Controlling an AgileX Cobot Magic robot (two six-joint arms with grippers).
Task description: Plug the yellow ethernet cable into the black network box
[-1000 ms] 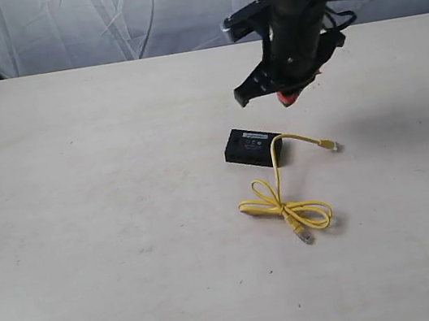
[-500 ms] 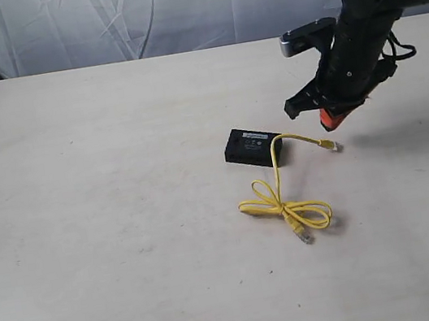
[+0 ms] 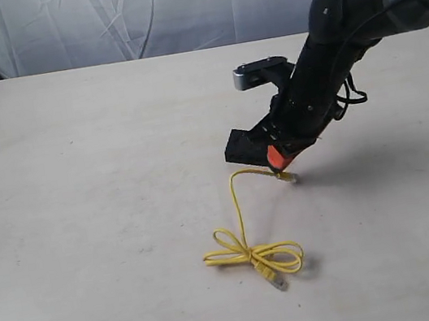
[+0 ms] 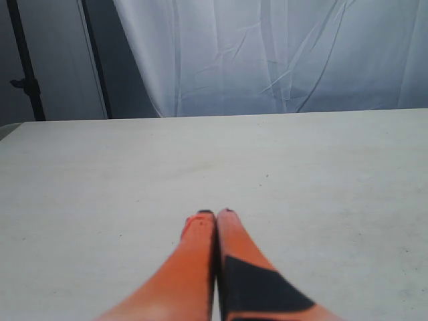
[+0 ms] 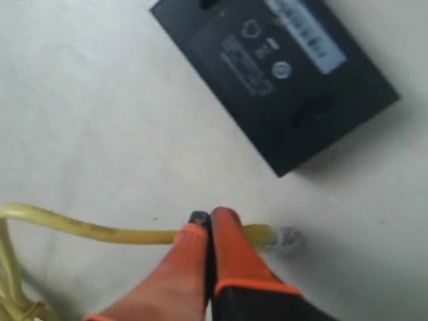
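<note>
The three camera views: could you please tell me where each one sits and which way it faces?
Exterior view: off the arms, raised, looking down across the table toward the white curtain; shows the right arm and right gripper.
Left wrist view: on the left wrist, facing along the shut left gripper over the table toward the curtain.
Right wrist view: on the right wrist, looking down past its closed fingers.
Shared: exterior and right wrist views both show the yellow ethernet cable and black network box.
</note>
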